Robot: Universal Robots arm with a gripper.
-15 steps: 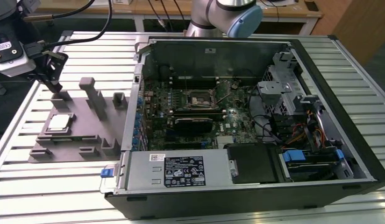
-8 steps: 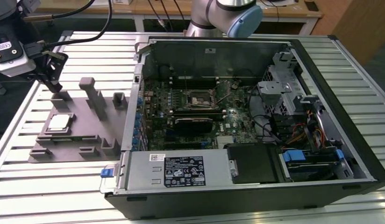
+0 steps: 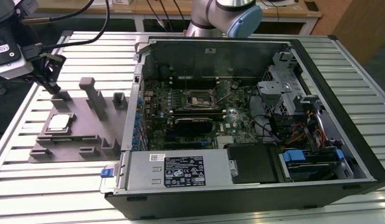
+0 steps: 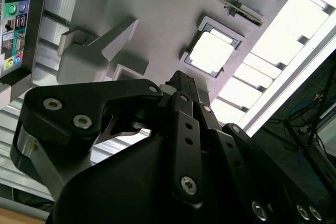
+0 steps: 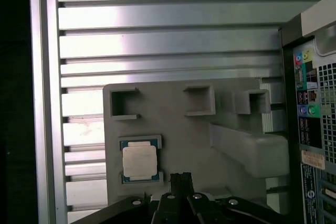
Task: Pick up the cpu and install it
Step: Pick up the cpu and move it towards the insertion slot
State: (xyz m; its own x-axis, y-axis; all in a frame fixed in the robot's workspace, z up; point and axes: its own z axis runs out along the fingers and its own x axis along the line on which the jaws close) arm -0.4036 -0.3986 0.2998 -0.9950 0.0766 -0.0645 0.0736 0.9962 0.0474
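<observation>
The cpu (image 3: pixel 58 122), a small square chip with a shiny silver top, lies flat in a recess of the grey tray (image 3: pixel 77 140) at the exterior view's left. My gripper (image 3: pixel 53 89) hangs over the far end of that tray, a short way beyond the chip and apart from it. Its dark fingers stand together, shut on nothing. In both wrist views the cpu (image 5: pixel 139 161) (image 4: pixel 211 53) shows beside the gripper (image 5: pixel 181 178) (image 4: pixel 181 78), with the tray (image 5: pixel 184 124) (image 4: pixel 157 14) around it. The motherboard socket (image 3: pixel 199 99) sits inside the open computer case (image 3: pixel 342 140).
Upright posts and blocks rise from the tray (image 3: pixel 88 88), close to the gripper. The case's metal side wall (image 3: pixel 133 116) stands right next to the tray. A black finned block (image 3: pixel 194 125) lies below the socket. Everything rests on a slatted metal table (image 3: pixel 30 196).
</observation>
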